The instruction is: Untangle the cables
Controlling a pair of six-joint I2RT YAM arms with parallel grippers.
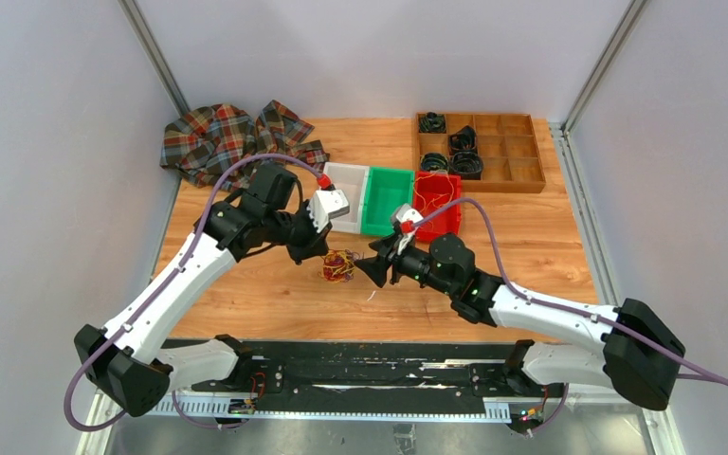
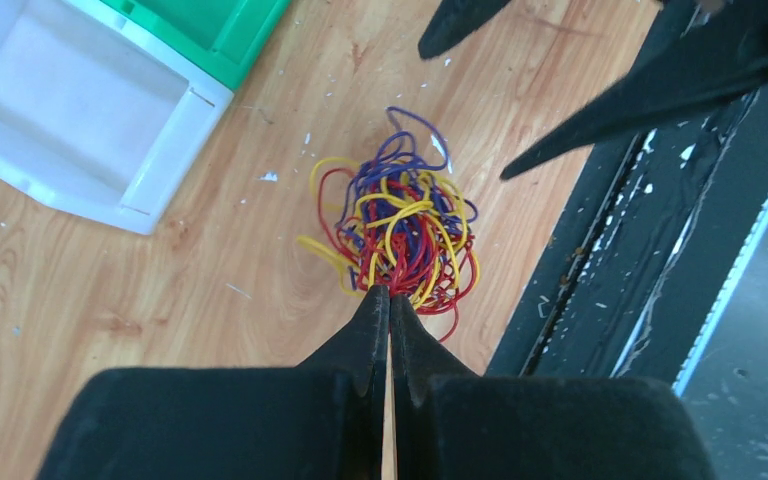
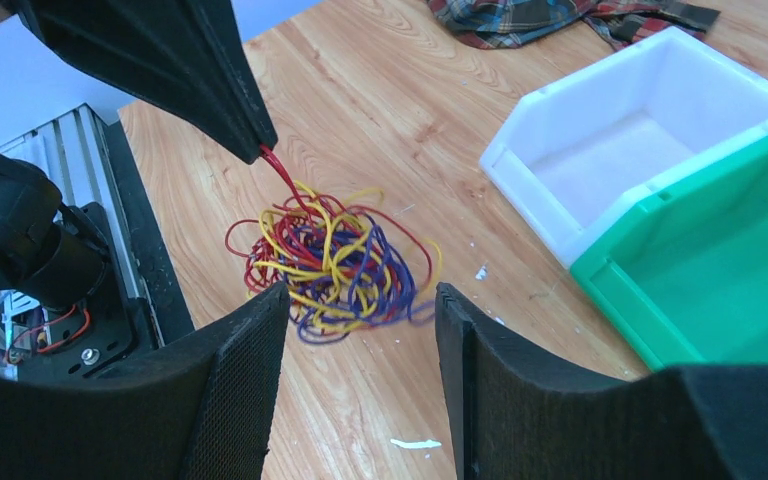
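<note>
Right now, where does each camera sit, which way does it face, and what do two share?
Top external: above and behind the robot, looking down at the table; left arm and right arm show.
Left wrist: looking down its shut left claw at the cable tangle.
Right wrist: looking past its open right claw at that tangle.
Shared: both wrist views catch the tangle, the white bin and the other claw.

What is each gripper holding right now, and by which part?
The left gripper pinches the cable tangle by one red strand at its edge. The right gripper is open near the tangle, holding nothing.
</note>
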